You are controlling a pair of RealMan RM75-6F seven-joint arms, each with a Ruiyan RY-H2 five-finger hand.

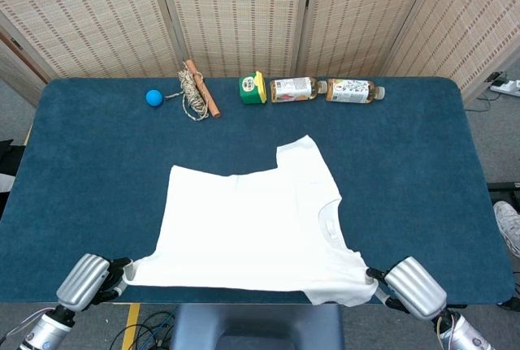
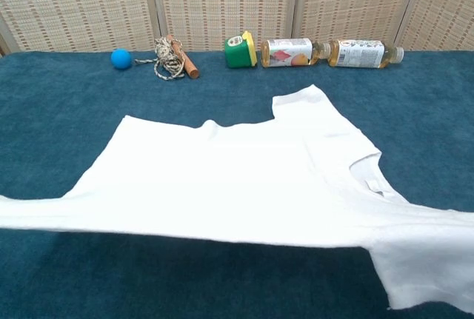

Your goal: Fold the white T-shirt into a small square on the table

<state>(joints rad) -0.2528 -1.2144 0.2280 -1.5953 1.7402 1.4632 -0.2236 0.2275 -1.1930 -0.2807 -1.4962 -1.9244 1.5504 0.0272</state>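
The white T-shirt (image 1: 252, 224) lies spread over the near half of the blue table (image 1: 406, 163), its near edge lifted and stretched taut. At the table's front left, my left hand (image 1: 88, 278) pinches the shirt's near left corner. My right hand (image 1: 410, 287) pinches the near right sleeve at the front right edge. In the chest view the T-shirt (image 2: 237, 186) fills the foreground and both hands are out of frame, with the stretched hem running off both sides.
Along the far edge lie a blue ball (image 1: 153, 97), a coil of twine on a wooden stick (image 1: 195, 94), a green tub with a yellow lid and two bottles on their sides (image 1: 294, 88) (image 1: 353, 89). Woven screens stand behind the table.
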